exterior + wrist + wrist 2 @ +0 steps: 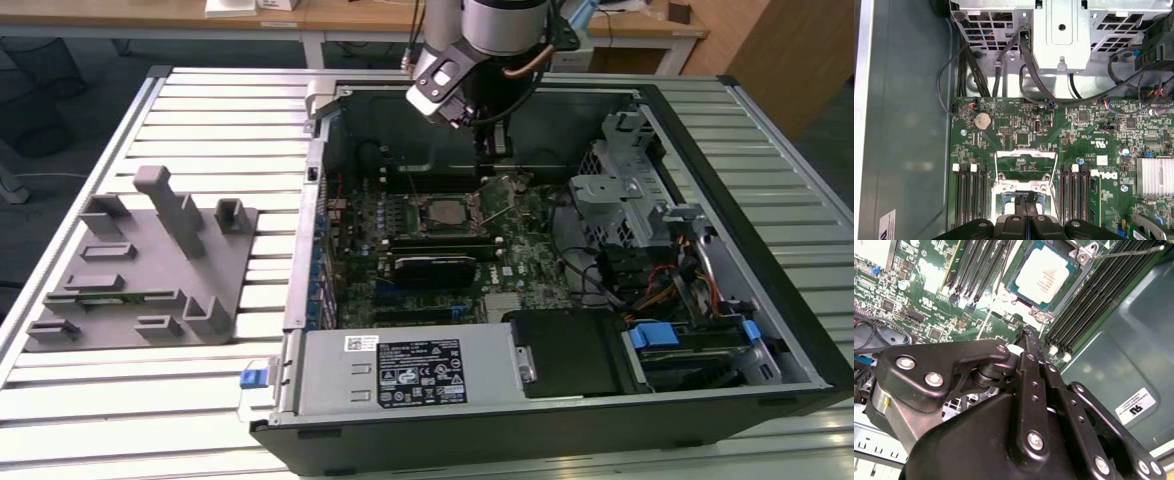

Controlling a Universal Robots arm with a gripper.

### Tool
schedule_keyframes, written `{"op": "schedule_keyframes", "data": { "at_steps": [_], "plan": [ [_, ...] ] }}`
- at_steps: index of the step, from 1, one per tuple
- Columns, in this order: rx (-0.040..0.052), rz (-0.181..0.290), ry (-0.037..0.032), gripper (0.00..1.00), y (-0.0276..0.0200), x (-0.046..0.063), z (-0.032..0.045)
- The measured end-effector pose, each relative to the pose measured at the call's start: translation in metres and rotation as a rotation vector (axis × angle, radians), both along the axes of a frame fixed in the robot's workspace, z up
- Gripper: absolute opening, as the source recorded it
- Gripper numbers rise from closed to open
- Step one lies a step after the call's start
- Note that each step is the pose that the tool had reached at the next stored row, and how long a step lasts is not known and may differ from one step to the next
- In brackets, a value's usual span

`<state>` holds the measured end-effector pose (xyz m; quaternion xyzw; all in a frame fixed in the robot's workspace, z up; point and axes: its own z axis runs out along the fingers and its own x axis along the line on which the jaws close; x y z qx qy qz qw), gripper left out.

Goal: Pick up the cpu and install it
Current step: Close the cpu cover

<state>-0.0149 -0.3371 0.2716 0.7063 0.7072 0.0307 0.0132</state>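
The cpu (pixel 1046 275) already lies seated in the socket (pixel 445 210), whose clamp frame (pixel 1024 155) stands open, while the gripper (pixel 1026 337) hovers nearby, clenched and empty.

A slatted table (pixel 200 120) of pale metal, its ribs running across the exterior view, carries two things. An open computer case (pixel 534 432) lies flat on it, open side up, taking up most of the surface. To the exterior view's left of the case a grey plastic holder block (pixel 134 290) rests flat on the slats, near the case wall but apart from it, a strip of bare ribs between them.
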Motion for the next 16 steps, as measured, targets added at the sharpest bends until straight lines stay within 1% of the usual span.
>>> {"op": "schedule_keyframes", "data": {
  "at_steps": [6,16],
  "plan": [
    [0.0000,0.000,0.0000,0.11,0.0000,0.005,0.0000],
    [-0.0001,0.000,0.0001,0.11,0.0005,0.016,-0.0001]
  ]
}}
